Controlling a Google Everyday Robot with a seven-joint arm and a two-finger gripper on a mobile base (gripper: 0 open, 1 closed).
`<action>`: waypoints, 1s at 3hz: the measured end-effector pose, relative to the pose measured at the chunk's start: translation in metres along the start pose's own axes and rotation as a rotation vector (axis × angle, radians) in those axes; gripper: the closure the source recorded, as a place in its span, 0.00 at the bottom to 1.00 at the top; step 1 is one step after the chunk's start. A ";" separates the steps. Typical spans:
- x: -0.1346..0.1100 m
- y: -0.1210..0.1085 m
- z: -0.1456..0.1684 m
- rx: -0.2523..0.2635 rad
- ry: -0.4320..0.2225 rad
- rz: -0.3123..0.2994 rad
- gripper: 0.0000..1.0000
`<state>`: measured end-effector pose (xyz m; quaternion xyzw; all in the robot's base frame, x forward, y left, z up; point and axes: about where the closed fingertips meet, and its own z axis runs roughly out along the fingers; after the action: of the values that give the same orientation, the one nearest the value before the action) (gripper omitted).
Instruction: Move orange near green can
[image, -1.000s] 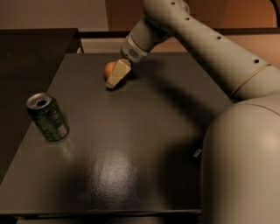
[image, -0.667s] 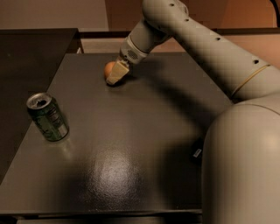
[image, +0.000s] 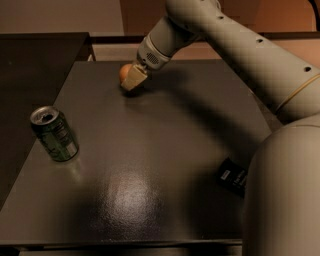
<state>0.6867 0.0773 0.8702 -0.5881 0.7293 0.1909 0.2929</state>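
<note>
The orange (image: 123, 72) is at the far middle of the dark table (image: 165, 150), mostly hidden behind a tan finger. My gripper (image: 131, 78) reaches down from the upper right and is shut on the orange, holding it just above the tabletop. The green can (image: 55, 134) stands upright near the table's left edge, well to the front left of the orange and apart from the gripper. Its silver top is opened and its white label panel faces right.
A flat black snack bar wrapper (image: 232, 176) lies at the table's right edge, partly behind my body (image: 285, 200). A second dark table (image: 35, 65) adjoins on the left. My arm (image: 240, 45) spans the far right.
The gripper and the orange have shifted slightly up and away from the tabletop. The green can has not moved.
</note>
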 end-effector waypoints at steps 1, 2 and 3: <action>-0.009 0.004 -0.019 0.026 -0.004 -0.027 1.00; -0.009 0.004 -0.019 0.026 -0.004 -0.027 1.00; -0.011 0.016 -0.014 -0.002 -0.023 -0.061 1.00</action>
<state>0.6696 0.0806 0.8864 -0.6080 0.7076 0.1894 0.3062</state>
